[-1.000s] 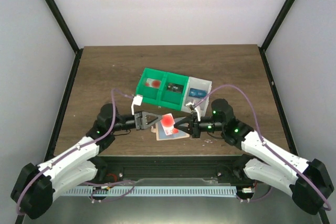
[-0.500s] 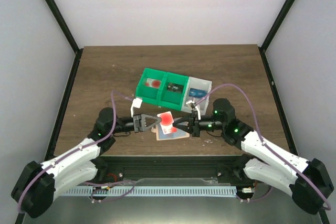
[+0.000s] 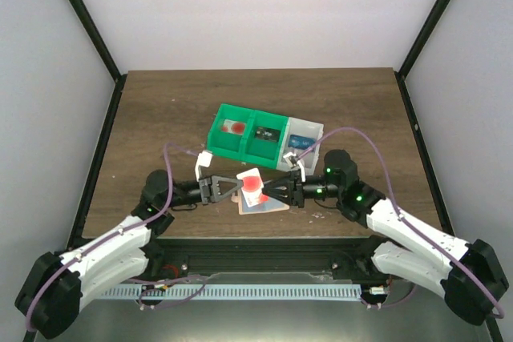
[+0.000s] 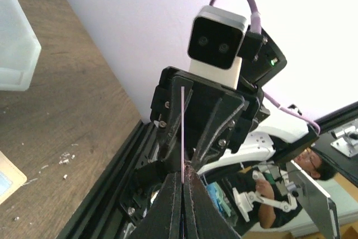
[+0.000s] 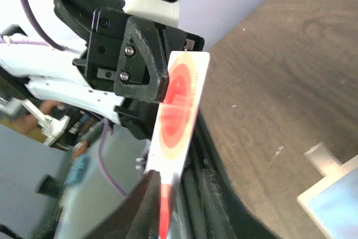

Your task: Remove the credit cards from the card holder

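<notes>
A white credit card (image 3: pixel 252 184) with a red disc hangs upright between both grippers, high above the card holder (image 3: pixel 265 205), which lies open and flat near the table's front edge. My left gripper (image 3: pixel 238 187) is shut on the card's left edge; in the left wrist view the card (image 4: pixel 183 127) shows as a thin line pinched at the fingertips (image 4: pixel 183 175). My right gripper (image 3: pixel 269 190) faces it from the right. In the right wrist view its fingers (image 5: pixel 179 182) stand slightly apart around the card (image 5: pixel 179 102), with a gap on one side.
A green bin (image 3: pixel 244 135) with two compartments stands behind, a red-marked card in its left one. A white bin (image 3: pixel 303 140) joins it on the right with a blue item inside. The table's front edge and black rail lie in front of both grippers.
The left gripper has shut on the card's left edge. The right gripper's fingers have parted from the card. The card has tilted and shifted slightly left.
</notes>
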